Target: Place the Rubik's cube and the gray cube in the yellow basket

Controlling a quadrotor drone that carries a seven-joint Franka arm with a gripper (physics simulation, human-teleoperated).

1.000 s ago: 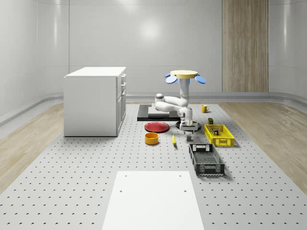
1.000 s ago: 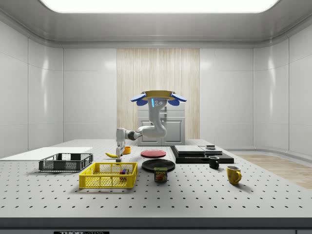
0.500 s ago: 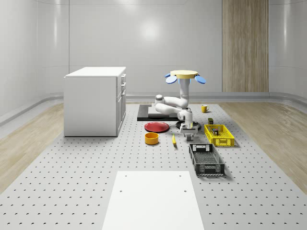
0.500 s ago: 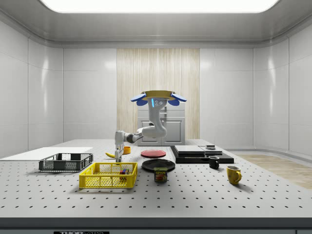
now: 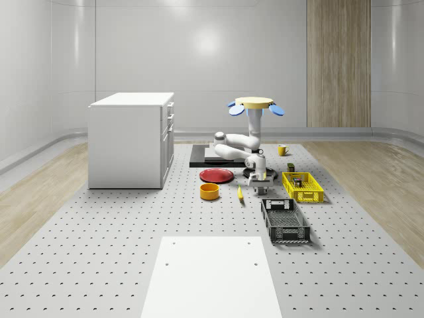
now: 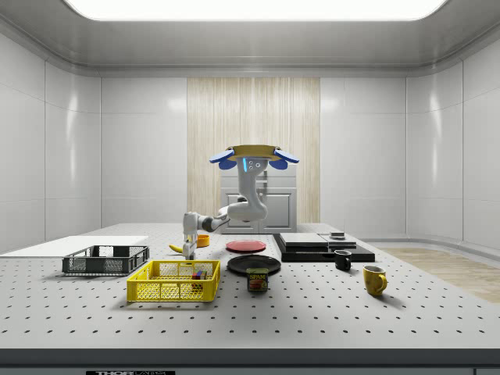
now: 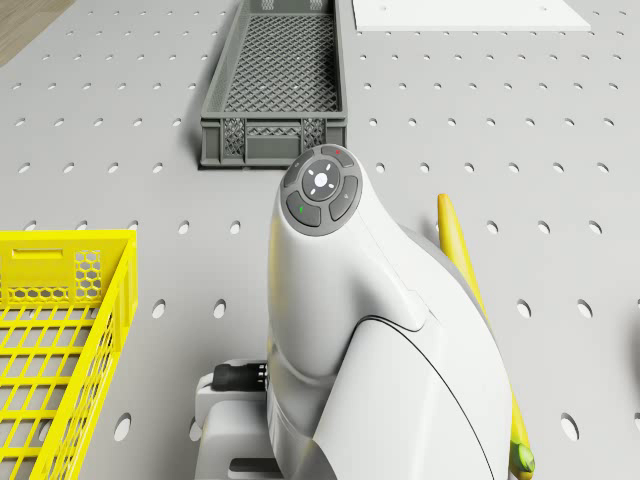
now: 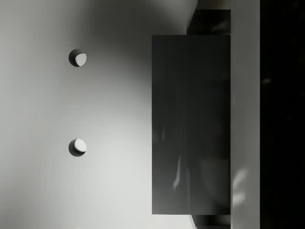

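Pegboard table (image 5: 99,265) | banana (image 7: 470,290) (beside arm) | gray crate (image 7: 275,85) ahead

The drone (image 5: 256,103) hovers over the table (image 5: 99,252), its arm lowered between banana (image 5: 240,193) and basket (image 5: 303,187).

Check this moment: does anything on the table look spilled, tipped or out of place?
Nothing stands out. The yellow mesh basket, dark grey mesh crate, red plate and yellow banana rest flat; the drone hovers, gripper low beside the crate.
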